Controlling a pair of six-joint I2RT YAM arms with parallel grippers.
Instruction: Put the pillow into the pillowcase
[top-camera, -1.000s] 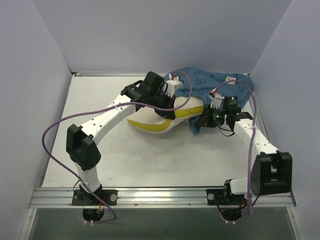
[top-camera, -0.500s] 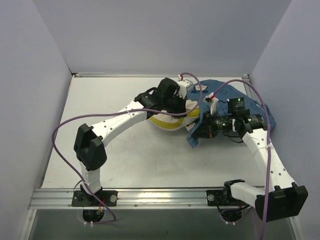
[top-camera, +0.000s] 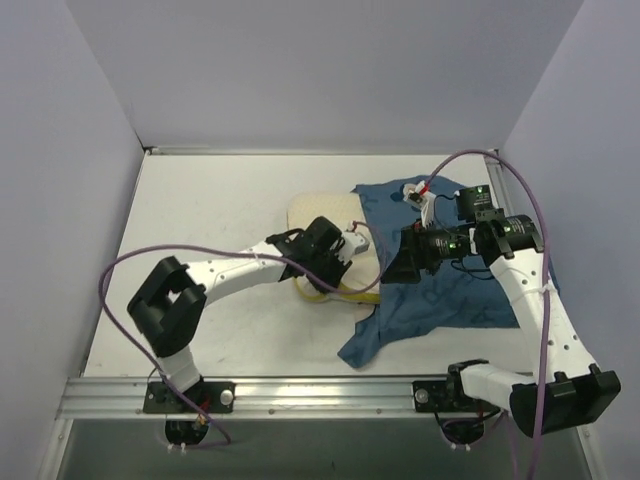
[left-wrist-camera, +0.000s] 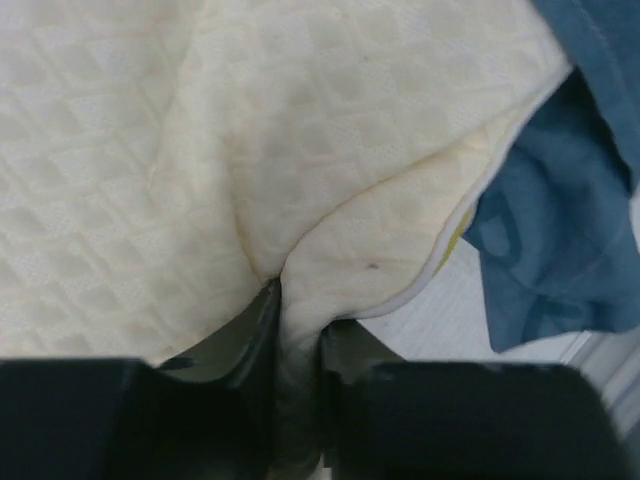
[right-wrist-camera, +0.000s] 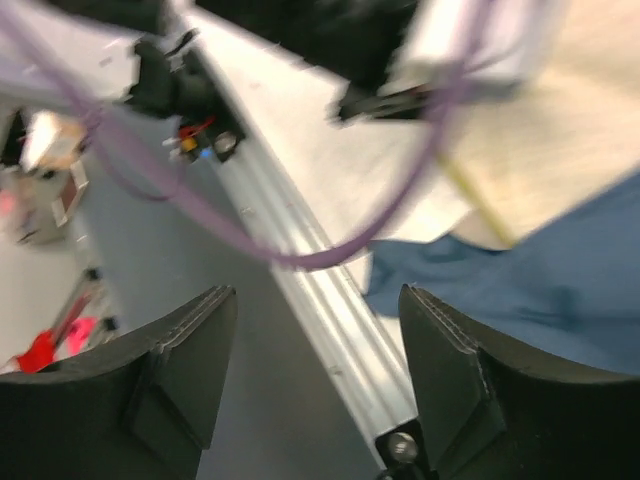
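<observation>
The cream quilted pillow (top-camera: 318, 212) lies on the table, its right part overlapped by the blue pillowcase (top-camera: 450, 300), which spreads to the right and toward the near edge. My left gripper (top-camera: 346, 272) sits at the pillow's near edge, by the yellow piping. In the left wrist view a fold of the pillow (left-wrist-camera: 300, 150) is pinched between the jaws of the left gripper (left-wrist-camera: 300, 340), with the pillowcase (left-wrist-camera: 560, 240) at the right. My right gripper (top-camera: 397, 265) hovers at the pillowcase's left edge. Seen from its wrist, the right gripper (right-wrist-camera: 315, 370) is wide open and holds nothing.
An aluminium rail (top-camera: 320, 392) runs along the near table edge and shows between the right fingers (right-wrist-camera: 330, 300). Purple cables (top-camera: 120, 270) loop over both arms. Grey walls close in the left, back and right sides.
The right gripper has opened and released the pillowcase, which has dropped and spread toward the near right. The left arm has pulled the pillow nearer and lower onto the table.
</observation>
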